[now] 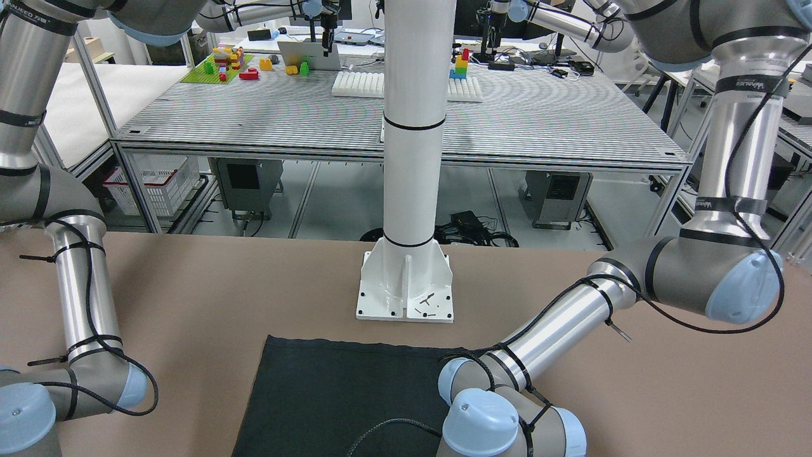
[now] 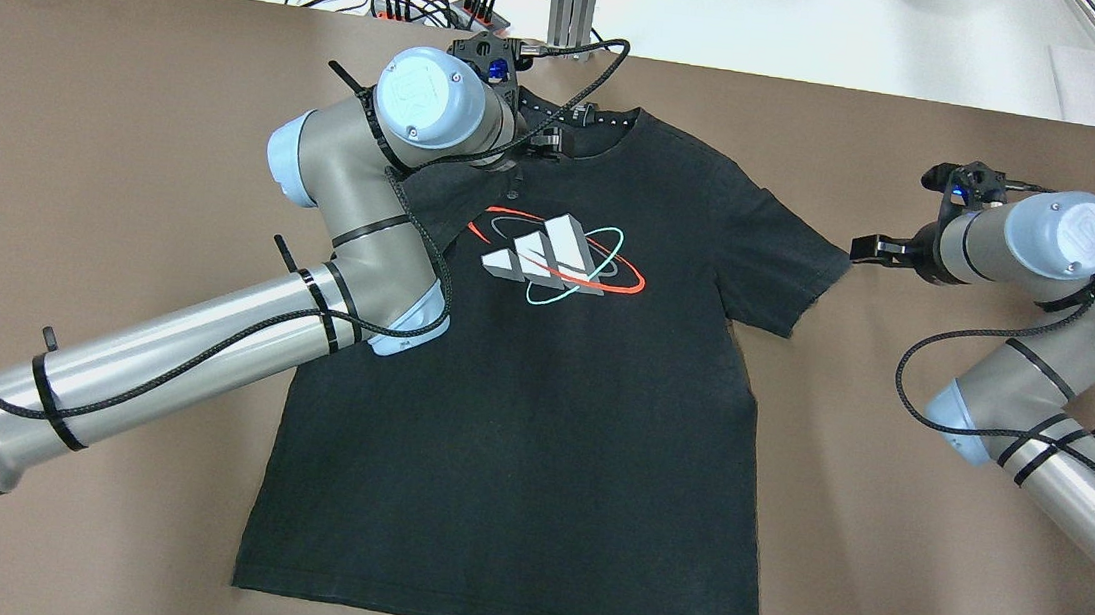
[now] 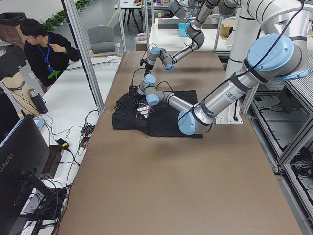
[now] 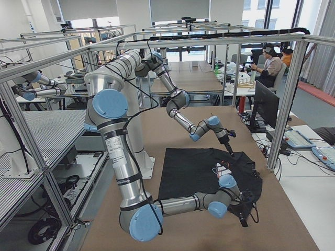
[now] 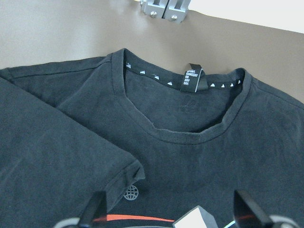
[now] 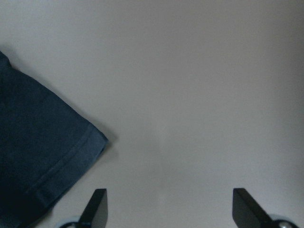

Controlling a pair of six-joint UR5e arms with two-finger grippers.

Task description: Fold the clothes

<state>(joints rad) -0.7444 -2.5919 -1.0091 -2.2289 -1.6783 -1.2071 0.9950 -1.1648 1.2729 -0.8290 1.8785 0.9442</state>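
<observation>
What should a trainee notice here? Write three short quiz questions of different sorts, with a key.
1. True or false: the right tool is open over the bare table, beside a sleeve.
2. The left tool is over which part of the T-shirt? A: bottom hem. B: collar. C: the spread-out sleeve.
3. Fill in: the T-shirt lies flat with its print facing ___.

Key: 1 true; 2 B; 3 up.
</observation>
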